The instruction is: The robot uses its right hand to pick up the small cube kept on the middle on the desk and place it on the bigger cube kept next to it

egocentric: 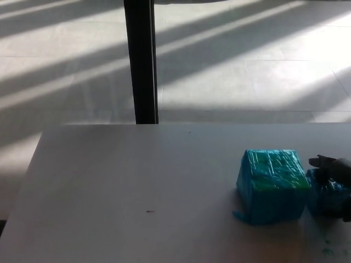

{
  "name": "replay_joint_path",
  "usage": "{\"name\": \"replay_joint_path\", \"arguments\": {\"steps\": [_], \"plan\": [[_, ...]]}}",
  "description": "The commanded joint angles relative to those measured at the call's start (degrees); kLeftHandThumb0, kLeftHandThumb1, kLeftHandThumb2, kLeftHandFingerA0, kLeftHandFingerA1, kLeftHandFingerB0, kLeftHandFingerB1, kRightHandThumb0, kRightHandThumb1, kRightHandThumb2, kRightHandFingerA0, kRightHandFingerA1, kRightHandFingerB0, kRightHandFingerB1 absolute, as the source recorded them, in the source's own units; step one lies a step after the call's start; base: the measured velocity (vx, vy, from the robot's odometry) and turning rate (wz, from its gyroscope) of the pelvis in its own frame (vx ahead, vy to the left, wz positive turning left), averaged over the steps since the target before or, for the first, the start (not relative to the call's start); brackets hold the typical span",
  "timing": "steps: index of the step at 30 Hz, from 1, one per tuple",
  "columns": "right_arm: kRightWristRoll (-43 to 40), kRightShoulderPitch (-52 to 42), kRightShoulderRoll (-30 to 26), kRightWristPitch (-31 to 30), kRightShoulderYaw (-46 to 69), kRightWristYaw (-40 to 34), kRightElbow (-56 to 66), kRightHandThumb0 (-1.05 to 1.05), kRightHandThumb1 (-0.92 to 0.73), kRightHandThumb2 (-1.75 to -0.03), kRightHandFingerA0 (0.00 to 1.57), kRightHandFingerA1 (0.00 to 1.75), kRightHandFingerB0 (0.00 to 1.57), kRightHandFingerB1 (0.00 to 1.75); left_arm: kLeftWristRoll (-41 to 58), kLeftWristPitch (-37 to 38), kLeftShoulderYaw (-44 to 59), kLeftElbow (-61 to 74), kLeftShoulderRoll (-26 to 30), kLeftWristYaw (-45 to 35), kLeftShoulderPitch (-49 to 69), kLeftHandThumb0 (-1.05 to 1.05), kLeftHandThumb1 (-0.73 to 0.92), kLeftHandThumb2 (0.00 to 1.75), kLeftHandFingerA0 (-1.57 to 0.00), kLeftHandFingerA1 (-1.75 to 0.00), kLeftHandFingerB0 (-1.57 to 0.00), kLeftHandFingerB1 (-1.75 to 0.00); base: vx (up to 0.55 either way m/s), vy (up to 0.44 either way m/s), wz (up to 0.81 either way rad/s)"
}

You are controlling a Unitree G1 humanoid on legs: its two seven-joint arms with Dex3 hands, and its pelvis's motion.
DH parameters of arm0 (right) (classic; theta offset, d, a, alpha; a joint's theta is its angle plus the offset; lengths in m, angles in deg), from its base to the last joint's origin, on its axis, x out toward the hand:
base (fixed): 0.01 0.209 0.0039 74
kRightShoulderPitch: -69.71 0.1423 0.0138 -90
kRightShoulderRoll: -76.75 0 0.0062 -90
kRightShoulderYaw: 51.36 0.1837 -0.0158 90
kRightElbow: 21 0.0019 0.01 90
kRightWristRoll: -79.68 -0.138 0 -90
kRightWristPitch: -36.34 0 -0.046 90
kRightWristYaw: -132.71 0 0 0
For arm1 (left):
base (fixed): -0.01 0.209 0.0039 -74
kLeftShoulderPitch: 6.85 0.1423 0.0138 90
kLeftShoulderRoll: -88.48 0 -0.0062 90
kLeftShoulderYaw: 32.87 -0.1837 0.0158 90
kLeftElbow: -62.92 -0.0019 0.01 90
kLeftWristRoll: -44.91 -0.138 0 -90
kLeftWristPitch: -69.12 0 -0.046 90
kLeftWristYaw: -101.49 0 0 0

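**Right hand closing around the small cube at the frame's edge**

Where the white desk (137, 186) is running toward the picture's right border, the head view is showing the big blue cube (271, 186) sitting on the desk top, wrapped in shiny cyan film with a greenish top face. A loose flap of film is sticking out at its lower left corner. Just beside it on the right, the small blue cube (323, 198) is resting on the desk, touching or nearly touching the larger one; the gap between them is too dark to judge.

The robot's right hand (335, 183) is coming in from the right edge and is largely cut off by the frame. One dark finger is reaching over the top of the small cube and another dark part is showing at its lower right side, so the hand is appearing to wrap around the cube, though how firmly it is gripping is hard to make out. The left hand is not showing anywhere.

Beyond the desk, a black post (140, 60) is standing upright on the pale tiled floor (247, 71), which is striped with sunlight and shadow. A tiny dark speck (149, 211) is lying on the desk's left-centre area.
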Motion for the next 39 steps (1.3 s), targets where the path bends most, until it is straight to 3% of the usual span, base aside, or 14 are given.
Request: {"name": "replay_joint_path", "arguments": {"steps": [1, 6, 7, 10, 16, 18, 28, 30, 32, 35, 36, 37, 38, 39], "plan": [[8.14, -0.67, -2.78, 0.10, -5.70, 1.77, -1.28, -0.13, -0.72, -0.65, 0.19, 1.01, 0.19, 0.34, 0.70, -1.86, 0.81, 0.01, 0.97, -0.43, -0.33, -0.68, 0.64, 0.59, -0.50, -0.67, -0.66, -0.61, 0.00, 0.000, 0.00], [10.81, -1.35, -6.46, 7.93, -9.44, -4.95, -3.35, -0.17, -0.73, -0.66, 0.63, 1.34, 0.32, 0.33, -1.71, -0.02, -1.16, -0.28, 1.08, 1.18, -0.17, -0.68, 0.69, 0.60, -0.48, -0.62, -0.60, -0.56, 0.00, 0.000, 0.00], [12.89, -1.96, -8.47, 12.16, -11.05, -10.43, -4.30, -0.28, -0.82, -0.67, 0.72, 1.56, 0.57, 0.44, -0.99, -0.15, -0.78, -0.11, 0.98, 0.27, -0.03, -0.70, 0.66, 0.60, -0.56, -0.65, -0.67, -0.55, 0.00, 0.000, 0.00], [14.35, -2.48, -9.89, 16.04, -12.72, -15.41, -4.40, -0.34, -0.79, -0.65, 0.73, 1.65, 0.76, 0.73, -0.28, -0.17, -0.32, -0.84, 0.85, -0.32, -0.36, -0.66, 0.64, 0.60, -0.60, -0.71, -0.66, -0.59, 0.00, 0.000, 0.00], [14.31, -3.26, -9.92, 19.37, -12.90, -22.04, -4.07, -0.30, -0.75, -0.63, 0.74, 1.66, 0.74, 0.80, 0.37, -1.28, 0.26, -1.07, 0.63, -0.07, -0.70, -0.65, 0.63, 0.59, -0.58, -0.70, -0.70, -0.61, 0.00, 0.000, 0.00], [13.31, -3.82, -9.45, 20.79, -11.90, -24.60, -3.90, -0.29, -0.71, -0.65, 0.77, 1.58, 0.80, 0.59, -0.58, -0.16, -0.62, -0.72, 0.89, -0.08, -0.30, -0.69, 0.65, 0.60, -0.54, -0.67, -0.67, -0.58, 0.00, 0.000, 0.00], [11.31, -4.78, -6.09, 22.15, -8.61, -28.96, -7.25, -0.27, -0.72, -0.65, 0.77, 1.53, 0.81, 0.62, -1.01, 0.24, -1.20, -0.12, 0.99, 0.69, 0.14, -0.70, 0.67, 0.61, -0.51, -0.62, -0.63, -0.52, 0.00, 0.000, 0.00], [9.65, -5.28, -5.62, 22.62, -6.31, -29.54, -7.70, -0.21, -0.73, -0.71, 0.80, 1.56, 0.81, 0.93, -1.95, 1.36, -2.25, -0.02, 1.38, 0.40, 0.38, -0.72, 0.68, 0.61, -0.47, -0.60, -0.59, -0.49, 0.00, 0.000, 0.00], [10.09, -5.28, -5.45, 22.87, -5.75, -29.67, -8.02, -0.21, -0.73, -0.71, 0.80, 1.56, 0.81, 0.93, -1.88, 1.43, -2.44, -0.03, 1.42, 0.46, 0.39, -0.72, 0.68, 0.61, -0.47, -0.60, -0.59, -0.49, 0.00, 0.000, 0.00], [7.98, -5.69, -5.87, 23.68, -2.26, -30.57, -7.92, -0.20, -0.77, -0.72, 0.79, 1.67, 0.70, 1.40, -0.25, -0.16, -1.01, -0.03, 1.12, 0.17, 0.13, -0.70, 0.67, 0.60, -0.52, -0.66, -0.63, -0.57, 0.00, 0.000, 0.00], [7.74, -5.52, -5.79, 22.86, -1.57, -29.77, -7.91, -0.22, -0.78, -0.70, 0.80, 1.60, 0.76, 0.88, -0.26, -0.50, -0.93, -0.04, 1.35, 0.07, -0.04, -0.71, 0.67, 0.61, -0.50, -0.65, -0.62, -0.55, 0.00, 0.000, 0.00], [7.20, -5.53, -6.13, 23.94, -0.57, -30.11, -7.85, -0.20, -0.74, -0.72, 0.86, 1.59, 0.78, 1.11, -0.73, 0.08, -1.28, 0.09, 1.51, 0.11, 0.11, -0.72, 0.67, 0.61, -0.41, -0.62, -0.63, -0.55, 0.00, 0.000, 0.00], [6.93, -5.58, -6.67, 24.98, 0.48, -30.56, -7.57, -0.23, -0.69, -0.65, 0.82, 1.58, 0.82, 0.85, -0.50, 0.38, -1.04, 0.20, 1.48, -0.11, 0.25, -0.70, 0.67, 0.60, -0.56, -0.75, -0.68, -0.63, 0.00, 0.000, 0.00], [6.32, -5.49, -7.15, 25.32, 1.58, -29.69, -7.35, -0.18, -0.73, -0.72, 0.83, 1.54, 0.79, 0.95, -0.34, 0.63, -0.89, 0.12, 1.59, -0.60, 0.29, -0.71, 0.68, 0.61, -0.51, -0.67, -0.59, -0.55, 0.00, 0.000, 0.00]]}}
